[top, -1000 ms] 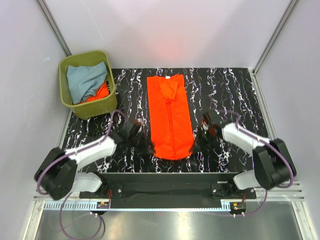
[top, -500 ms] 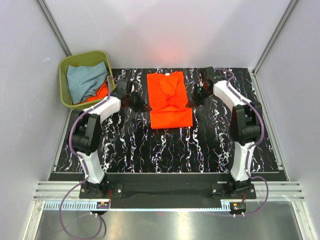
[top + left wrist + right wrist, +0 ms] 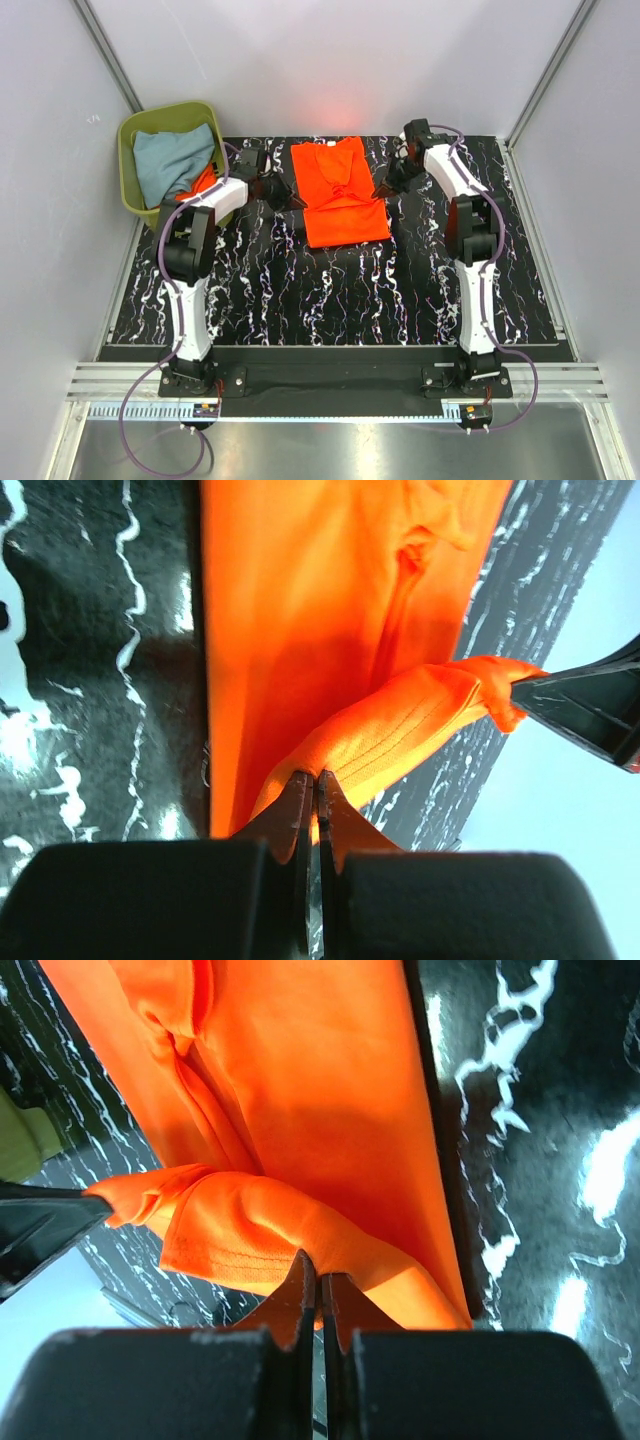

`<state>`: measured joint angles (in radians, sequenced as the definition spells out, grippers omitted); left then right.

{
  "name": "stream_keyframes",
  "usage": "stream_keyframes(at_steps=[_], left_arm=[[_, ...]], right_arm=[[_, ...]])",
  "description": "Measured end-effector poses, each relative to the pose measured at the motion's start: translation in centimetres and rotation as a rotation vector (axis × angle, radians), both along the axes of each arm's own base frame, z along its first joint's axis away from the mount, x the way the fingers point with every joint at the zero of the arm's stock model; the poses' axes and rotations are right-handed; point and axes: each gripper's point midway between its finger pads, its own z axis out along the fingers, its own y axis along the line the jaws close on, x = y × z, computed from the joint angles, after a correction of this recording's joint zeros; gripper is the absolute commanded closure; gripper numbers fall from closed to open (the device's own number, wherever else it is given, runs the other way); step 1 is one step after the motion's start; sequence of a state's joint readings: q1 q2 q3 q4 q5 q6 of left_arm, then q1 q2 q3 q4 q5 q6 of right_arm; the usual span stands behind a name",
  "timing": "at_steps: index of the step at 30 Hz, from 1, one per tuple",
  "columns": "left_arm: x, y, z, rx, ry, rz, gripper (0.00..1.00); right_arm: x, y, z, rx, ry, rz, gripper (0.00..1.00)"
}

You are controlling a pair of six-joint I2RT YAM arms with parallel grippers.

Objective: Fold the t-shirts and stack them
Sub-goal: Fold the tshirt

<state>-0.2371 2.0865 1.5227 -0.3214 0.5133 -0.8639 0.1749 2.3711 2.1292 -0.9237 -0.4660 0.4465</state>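
Observation:
A bright orange t-shirt (image 3: 340, 195) lies folded on the black marbled table at the back middle, its lower half doubled up toward the collar. My left gripper (image 3: 293, 203) is shut on the shirt's hem at its left edge; the cloth (image 3: 400, 730) runs from between the jaws. My right gripper (image 3: 380, 191) is shut on the hem at the right edge; the pinched fold (image 3: 260, 1230) shows in the right wrist view. A pale grey-blue shirt (image 3: 172, 162) and another orange one (image 3: 205, 183) lie in the olive-green bin (image 3: 190, 215).
The bin stands at the table's back left corner. The marbled table top (image 3: 340, 290) stretches toward the arm bases. White walls with metal rails close the sides and back.
Both grippers carried the shirt's hem from the near side up to the back, folding the long strip in half. Since half a second ago they have moved slightly farther back.

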Motion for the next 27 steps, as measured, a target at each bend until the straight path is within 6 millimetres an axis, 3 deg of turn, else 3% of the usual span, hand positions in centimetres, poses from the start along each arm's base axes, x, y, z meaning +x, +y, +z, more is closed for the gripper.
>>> stream_keyframes(at_steps=[4, 5, 7, 8, 11, 12, 15, 19, 21, 23, 27], left_arm=[[0.1, 0.1, -1.1, 0.006, 0.024, 0.003, 1.00], [0.2, 0.2, -1.3, 0.007, 0.027, 0.004, 1.00], [0.4, 0.3, -1.4, 0.007, 0.029, 0.007, 0.93], [0.7, 0.3, -1.4, 0.008, 0.029, 0.009, 0.82], [1.7, 0.8, -1.4, 0.026, 0.012, 0.010, 0.46], [2.2, 1.0, -1.5, 0.042, 0.005, 0.008, 0.46], [3.8, 1.8, -1.0, 0.135, -0.036, -0.004, 0.42], [4.2, 2.8, 1.4, 0.262, -0.138, -0.035, 0.40], [2.8, 2.3, 3.0, 0.311, -0.192, -0.079, 0.41], [0.6, 1.3, 4.3, 0.331, -0.231, -0.137, 0.43], [-4.4, -2.4, 5.3, 0.301, -0.307, -0.279, 0.51]], right_arm=[[0.8, 0.6, -0.4, 0.029, 0.004, 0.017, 1.00], [1.1, 0.7, -0.4, 0.037, 0.001, 0.020, 0.94], [1.5, 1.0, -0.5, 0.048, 0.001, 0.022, 0.85], [1.7, 1.1, -0.5, 0.053, 0.001, 0.023, 0.80], [3.0, 1.5, -0.5, 0.074, -0.016, 0.021, 0.45], [3.8, 1.5, -0.5, 0.077, -0.028, 0.018, 0.31], [6.6, 0.7, 0.1, 0.082, -0.103, -0.007, 0.26], [7.7, -3.0, 1.2, 0.057, -0.130, -0.075, 0.23], [6.8, -5.2, 1.5, 0.030, -0.107, -0.105, 0.23], [4.0, -6.5, 1.2, 0.012, -0.057, -0.117, 0.29], [-0.7, -5.8, 0.7, 0.031, -0.008, -0.099, 0.41]])
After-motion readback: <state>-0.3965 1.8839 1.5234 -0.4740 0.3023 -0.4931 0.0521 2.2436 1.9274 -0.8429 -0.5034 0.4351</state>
